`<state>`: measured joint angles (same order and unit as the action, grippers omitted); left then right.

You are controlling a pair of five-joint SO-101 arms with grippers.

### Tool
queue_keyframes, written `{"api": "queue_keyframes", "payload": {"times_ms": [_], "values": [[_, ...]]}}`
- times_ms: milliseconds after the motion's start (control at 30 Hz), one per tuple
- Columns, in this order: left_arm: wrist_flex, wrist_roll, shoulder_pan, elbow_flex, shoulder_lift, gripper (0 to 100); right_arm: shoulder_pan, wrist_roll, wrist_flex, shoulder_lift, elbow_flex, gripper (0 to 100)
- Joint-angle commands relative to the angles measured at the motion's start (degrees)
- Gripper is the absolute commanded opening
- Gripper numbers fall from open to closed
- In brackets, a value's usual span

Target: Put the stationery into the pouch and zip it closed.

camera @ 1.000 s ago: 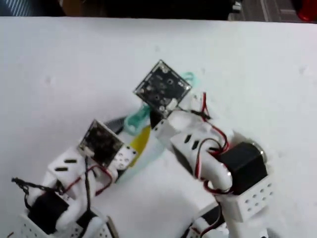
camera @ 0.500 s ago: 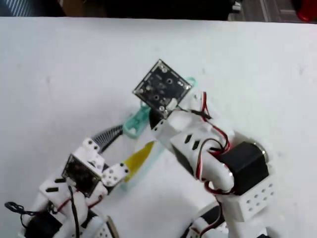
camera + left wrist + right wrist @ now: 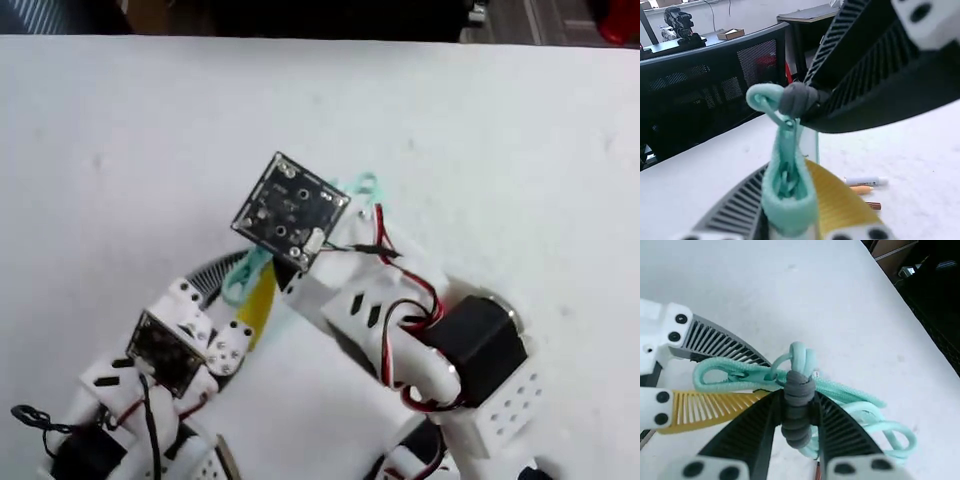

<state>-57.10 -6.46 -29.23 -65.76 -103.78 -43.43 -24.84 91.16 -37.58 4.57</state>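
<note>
high view: both grippers meet on a mint loop, mid-table

- table [image 3: 150, 120]: white.
- left arm: comes in from the near left corner.
- left gripper [image 3: 250, 270]: one grey ribbed finger [image 3: 735, 212] and one yellow finger [image 3: 840, 205]. they are closed on the mint loop [image 3: 787, 180], which stands up between them.
- right arm: comes in from the near right, with its camera board over the meeting point.
- right gripper [image 3: 797, 395]: black fingers [image 3: 755, 427] pressed together on the grey pull [image 3: 797, 407].
- grey pull: a wrapped knot, upright between the black tips. a small ring joins it to the mint loop, just beside the left gripper's tips.
- mint cords [image 3: 865, 407]: loose coils on the table, touching the grey pull. one loop [image 3: 365, 185] shows just to the far right of the camera board.
- pens [image 3: 865, 181]: a white one, an orange one and a copper-tipped one. they lie close together on the table, well apart from both grippers.
</note>
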Motion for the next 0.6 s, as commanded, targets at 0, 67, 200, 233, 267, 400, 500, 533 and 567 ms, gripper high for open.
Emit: {"api": "queue_keyframes", "payload": {"times_ms": [0, 67, 200, 233, 267, 400, 500, 533, 567], "values": [[1.85, -1.32, -1.27, 0.35, -0.66, 2, 1.89, 0.09, -2.33, -0.22, 2.29, 1.7], [1.14, -1.32, -2.51, 0.35, -0.66, 2, 4.62, 0.09, -4.70, 0.13, 2.29, 1.7], [0.62, -1.41, -3.74, 0.35, -0.66, 2, 9.27, 0.09, -7.16, 0.31, 1.85, 1.7], [0.62, -1.41, -3.74, 0.35, -0.66, 2, 9.98, 0.09, -7.16, 0.31, 1.85, 1.7], [0.62, -1.41, -3.65, 0.35, -0.66, 2, 10.77, 0.09, -7.16, 0.31, 1.85, 1.7], [0.62, -1.41, -3.56, 0.35, -0.66, 2, 13.93, 0.09, -6.64, 0.31, 1.85, 1.7], [0.62, -1.49, -3.56, 0.70, -0.66, 3, 14.73, -0.79, -5.32, -0.04, 1.85, 1.7], [0.62, -1.49, -3.47, 0.79, -0.66, 6, 14.64, -1.41, -4.79, -0.04, 1.85, 1.7], [0.44, -1.49, -3.47, 0.70, -0.66, 10, 14.64, -1.58, -4.62, -0.04, 1.85, 1.7]]}}
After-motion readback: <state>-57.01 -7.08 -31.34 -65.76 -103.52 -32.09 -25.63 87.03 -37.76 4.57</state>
